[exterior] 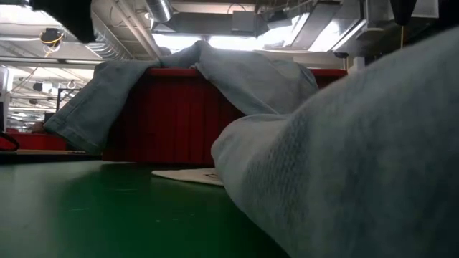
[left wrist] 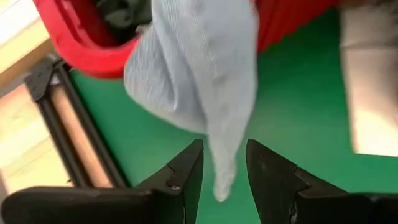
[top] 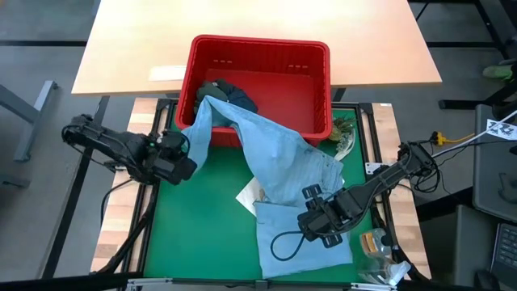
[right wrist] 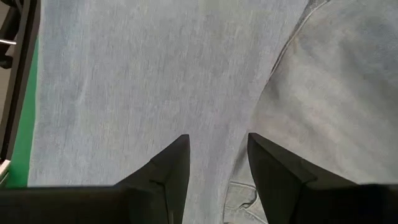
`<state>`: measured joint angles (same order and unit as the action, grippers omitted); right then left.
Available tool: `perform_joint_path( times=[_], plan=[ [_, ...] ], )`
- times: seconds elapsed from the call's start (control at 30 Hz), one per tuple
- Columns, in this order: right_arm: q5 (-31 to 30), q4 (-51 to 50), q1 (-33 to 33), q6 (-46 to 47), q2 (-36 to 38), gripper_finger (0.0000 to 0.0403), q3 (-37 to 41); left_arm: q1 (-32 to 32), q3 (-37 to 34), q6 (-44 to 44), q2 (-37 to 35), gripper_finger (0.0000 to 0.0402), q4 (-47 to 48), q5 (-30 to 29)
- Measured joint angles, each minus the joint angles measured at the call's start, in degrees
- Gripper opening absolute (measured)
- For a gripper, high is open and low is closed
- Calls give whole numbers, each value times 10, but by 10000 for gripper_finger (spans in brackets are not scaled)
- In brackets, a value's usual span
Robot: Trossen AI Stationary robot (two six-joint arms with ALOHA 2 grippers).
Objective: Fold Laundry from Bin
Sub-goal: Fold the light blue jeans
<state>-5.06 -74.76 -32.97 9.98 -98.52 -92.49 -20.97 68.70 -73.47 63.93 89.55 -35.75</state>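
The red bin [top: 258,48] stands at the far side of the green mat [top: 202,234]. The light blue pair of jeans hangs out over its near rim and spreads across the mat toward the near right. One trouser leg droops over the bin's near left corner. My left gripper [left wrist: 224,146] is open by that corner, and the leg's tip [left wrist: 221,186] shows between its fingers without plainly touching either. My right gripper [right wrist: 217,140] is open and points down above the jeans' part lying on the mat [right wrist: 155,74]. A dark garment [top: 226,93] lies in the bin.
A white printed piece [top: 249,194] peeks out from under the jeans on the mat. Small clutter sits by the mat's right edge [top: 343,133] and at its near right corner [top: 376,242]. A pale wooden tabletop [top: 145,40] lies beyond the bin. The mat's left half is bare green.
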Motion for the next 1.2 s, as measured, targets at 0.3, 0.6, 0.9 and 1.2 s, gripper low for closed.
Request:
perform_joint_path(
  times=[0.3,0.6,0.9,1.2],
  plan=[
    [0,1,0,0,0,161,0,0,-124,-8,5,115,-70,1],
    [0,4,0,0,0,161,0,0,-179,-10,6,115,-101,1],
    [0,16,0,0,0,161,0,1,-186,-10,6,115,-137,-1],
    [0,16,0,0,0,161,0,47,-186,6,6,115,-142,-2]
  ],
)
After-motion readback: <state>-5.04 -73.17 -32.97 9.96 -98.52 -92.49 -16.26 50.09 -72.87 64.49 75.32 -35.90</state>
